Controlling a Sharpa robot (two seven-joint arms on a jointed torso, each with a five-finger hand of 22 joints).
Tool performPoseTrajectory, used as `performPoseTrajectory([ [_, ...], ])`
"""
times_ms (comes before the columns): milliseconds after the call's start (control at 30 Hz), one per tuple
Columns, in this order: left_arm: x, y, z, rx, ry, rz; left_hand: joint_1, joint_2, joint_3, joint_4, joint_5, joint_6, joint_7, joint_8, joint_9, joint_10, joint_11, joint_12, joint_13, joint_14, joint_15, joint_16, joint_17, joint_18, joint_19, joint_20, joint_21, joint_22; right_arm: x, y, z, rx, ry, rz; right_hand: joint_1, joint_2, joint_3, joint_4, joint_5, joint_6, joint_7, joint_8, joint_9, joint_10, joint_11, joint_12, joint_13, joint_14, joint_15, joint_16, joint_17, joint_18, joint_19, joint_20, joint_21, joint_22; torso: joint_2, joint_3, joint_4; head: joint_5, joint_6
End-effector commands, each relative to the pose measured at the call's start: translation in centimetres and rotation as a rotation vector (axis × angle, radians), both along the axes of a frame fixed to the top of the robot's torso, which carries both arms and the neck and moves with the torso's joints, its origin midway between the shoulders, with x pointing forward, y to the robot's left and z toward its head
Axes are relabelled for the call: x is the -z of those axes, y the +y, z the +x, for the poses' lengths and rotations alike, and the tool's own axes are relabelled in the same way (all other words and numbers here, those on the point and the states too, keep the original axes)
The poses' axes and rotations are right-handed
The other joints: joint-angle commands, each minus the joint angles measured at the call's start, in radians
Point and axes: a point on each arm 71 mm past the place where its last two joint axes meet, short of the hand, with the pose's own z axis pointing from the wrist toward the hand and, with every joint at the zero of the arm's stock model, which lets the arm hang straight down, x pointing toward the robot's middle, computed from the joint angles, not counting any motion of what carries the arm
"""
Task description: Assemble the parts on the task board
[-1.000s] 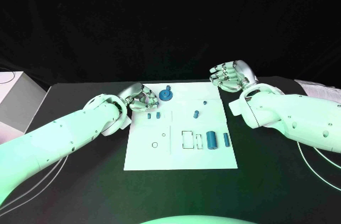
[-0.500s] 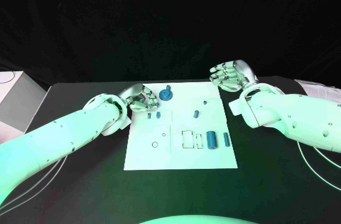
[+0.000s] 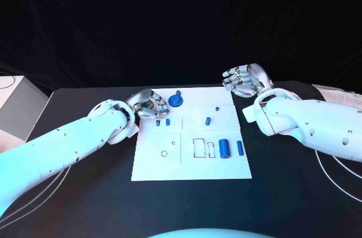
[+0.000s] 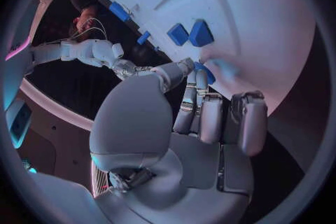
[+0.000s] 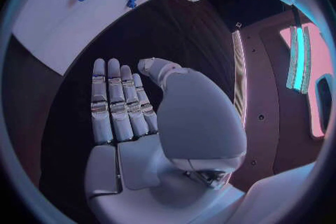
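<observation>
Two white robot arms reach over a black table [image 3: 83, 196] toward a white task board [image 3: 189, 167] lying flat in the middle. At the far left edge of the scene sits a pale box [image 3: 15, 110]. The left hand [image 3: 149, 105] hovers at the board's far left corner, fingers curled downward; from the left wrist camera its fingertips [image 4: 199, 73] sit at a blue part on the board, but whether they pinch it cannot be told. Just right of that hand, a round blue wheel-shaped part [image 3: 176, 100] lies near the board's far edge. Closer to the robot, two small blue pegs [image 3: 163, 122] stand side by side, then a short blue pin [image 3: 207, 121] and a tiny blue stud [image 3: 217, 109] further right. Along the board's middle are an oval slot [image 3: 165, 154], a rectangular outlined recess [image 3: 199, 148], a narrow outlined slot [image 3: 212, 150], a thick blue cylinder [image 3: 224, 146] and a slim blue bar [image 3: 240, 147]. The right hand [image 3: 242, 81] is raised off the board's far right corner, palm open, fingers straight and side by side, holding nothing
</observation>
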Motion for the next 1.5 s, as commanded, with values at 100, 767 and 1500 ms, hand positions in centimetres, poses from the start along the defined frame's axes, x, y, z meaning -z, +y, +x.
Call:
performPoseTrajectory([
  [100, 0.02, -0.23, -0.04, 0.005, 0.007, 0.004, -0.007, -0.003, 0.004, 0.002, 0.003, -0.005, -0.001, 0.003, 0.002, 0.002, -0.007, 0.007, 0.002, 0.011, -0.001, -0.003, 0.005, -0.010, 0.060, -0.006, 0.004, 0.204, -0.05, 0.16, -0.06, -0.018, -0.008, -0.003, -0.008, -0.003, 0.000, -0.007, -0.004, 0.006, 0.000, 0.001, 0.000, 0.000, -0.006, -0.004, -0.001, 0.005, -0.001, -0.004, -0.001, 0.003, 0.006, -0.001, 0.002, -0.001, 0.000, -0.0004, -0.0003, 0.000, -0.001],
  [767, 0.45, -0.27, 0.14, -0.006, 0.035, 0.046, -0.008, -0.002, 0.002, 0.004, 0.003, -0.001, -0.001, 0.007, 0.005, 0.004, -0.008, 0.010, 0.005, 0.023, -0.002, -0.003, 0.026, -0.011, 0.064, -0.007, 0.007, 0.207, -0.06, 0.12, -0.07, -0.017, -0.009, -0.004, -0.008, -0.003, 0.000, -0.007, -0.004, 0.006, 0.000, 0.001, 0.000, 0.000, -0.006, -0.004, -0.001, 0.005, -0.001, -0.004, -0.001, 0.003, 0.006, -0.001, 0.002, -0.001, 0.000, 0.0001, 0.0000, -0.001, -0.001],
  [1500, 0.34, -0.03, 0.13, -0.023, 0.033, 0.028, -0.007, -0.001, 0.002, 0.003, 0.003, -0.001, 0.000, 0.007, 0.006, 0.007, -0.010, 0.013, 0.007, 0.025, -0.003, -0.003, 0.028, -0.011, 0.063, -0.008, 0.006, 0.207, -0.06, 0.13, -0.06, -0.017, -0.010, -0.004, -0.008, -0.003, 0.000, -0.007, -0.004, 0.006, 0.000, 0.001, 0.000, 0.000, -0.006, -0.004, -0.001, 0.005, -0.001, -0.004, -0.001, 0.003, 0.006, -0.001, 0.002, -0.001, 0.000, -0.0003, 0.0004, 0.001, -0.002],
])
